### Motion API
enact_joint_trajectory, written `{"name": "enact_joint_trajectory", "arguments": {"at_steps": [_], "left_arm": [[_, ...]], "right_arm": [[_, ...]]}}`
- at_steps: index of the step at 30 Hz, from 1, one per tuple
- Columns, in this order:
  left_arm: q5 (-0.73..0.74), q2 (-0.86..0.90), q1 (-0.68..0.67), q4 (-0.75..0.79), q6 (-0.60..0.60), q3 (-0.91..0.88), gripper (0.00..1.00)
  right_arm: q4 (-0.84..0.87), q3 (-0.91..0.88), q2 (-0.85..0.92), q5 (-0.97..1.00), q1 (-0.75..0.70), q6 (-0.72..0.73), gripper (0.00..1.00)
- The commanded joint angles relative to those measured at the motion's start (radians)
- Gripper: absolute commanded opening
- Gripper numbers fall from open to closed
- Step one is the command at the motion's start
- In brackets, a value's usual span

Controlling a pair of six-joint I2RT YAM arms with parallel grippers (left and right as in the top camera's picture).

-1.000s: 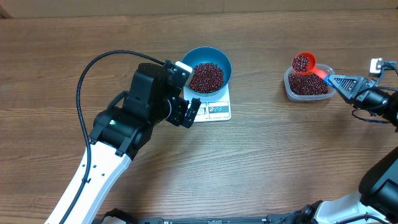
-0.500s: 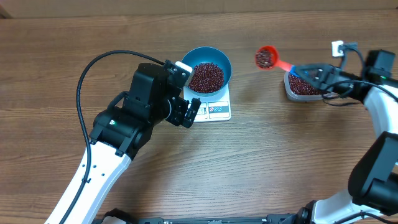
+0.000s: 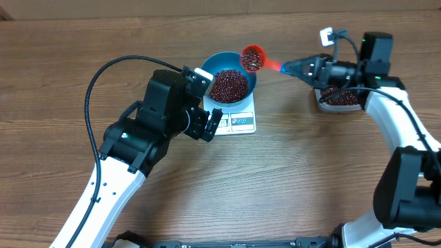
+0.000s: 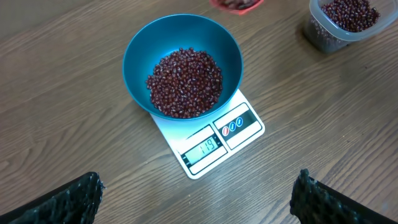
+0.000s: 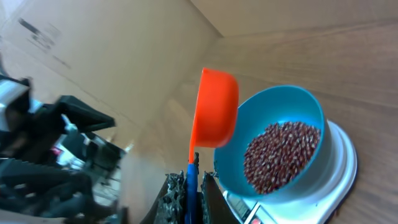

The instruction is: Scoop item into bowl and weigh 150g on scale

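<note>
Fingers of the right hand (image 5: pixel 191 196) are pressed together on the thin blue handle of an orange scoop (image 3: pixel 251 58), gripping it near its end. The scoop's round plastic cup is loaded with beans and hangs over the far right rim of the bowl (image 4: pixel 137 56). Its mouth faces up in the overhead view, so it looks not yet tipped.

Below it, the smooth, deep blue bowl sits on the scale (image 4: pixel 244 127), a small white square with a display (image 4: pixel 204 148) and a label panel along its front edge. The bowl holds a loose heap of tiny, glossy, dark red-brown beans (image 4: pixel 185 82). More of them fill a clear plastic tub (image 4: pixel 320 37) well off to the right on the wood-grain counter (image 4: pixel 74 143).

The left hand (image 3: pixel 211 124) is spread wide and holds nothing. It hangs near the front of the scale with its camera looking down on the display.

The step in hand is delivering another scoopful. The display seems to read 119, though the digits are small, so I judge the bowl short of the target. The next move calls for rolling the wrist slowly so the beans trickle into the bowl rather than dump. They are hard and round, likely to bounce off the slick rim, and a full scoop might overshoot.
</note>
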Motion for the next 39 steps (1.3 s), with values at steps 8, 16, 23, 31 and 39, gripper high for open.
{"name": "enact_joint_trajectory", "arguments": {"at_steps": [8,16,23,31,39], "left_arm": [[0.007,0.005,0.004,0.0,0.016,-0.006,1.0],[0.007,0.005,0.004,0.0,0.016,-0.006,1.0],[0.007,0.005,0.004,0.0,0.016,-0.006,1.0],[0.007,0.005,0.004,0.0,0.016,-0.006,1.0],[0.006,0.005,0.004,0.0,0.016,-0.006,1.0]], "right_arm": [[0.041,0.0,0.002,0.328,0.153,-0.245,0.04],[0.04,0.0,0.002,0.519,0.224,-0.507,0.04],[0.025,0.0,0.002,0.583,0.234,-0.662,0.04],[0.006,0.0,0.001,0.586,0.234,-0.869,0.04],[0.016,0.0,0.001,0.586,0.234,-0.939,0.04]]}}
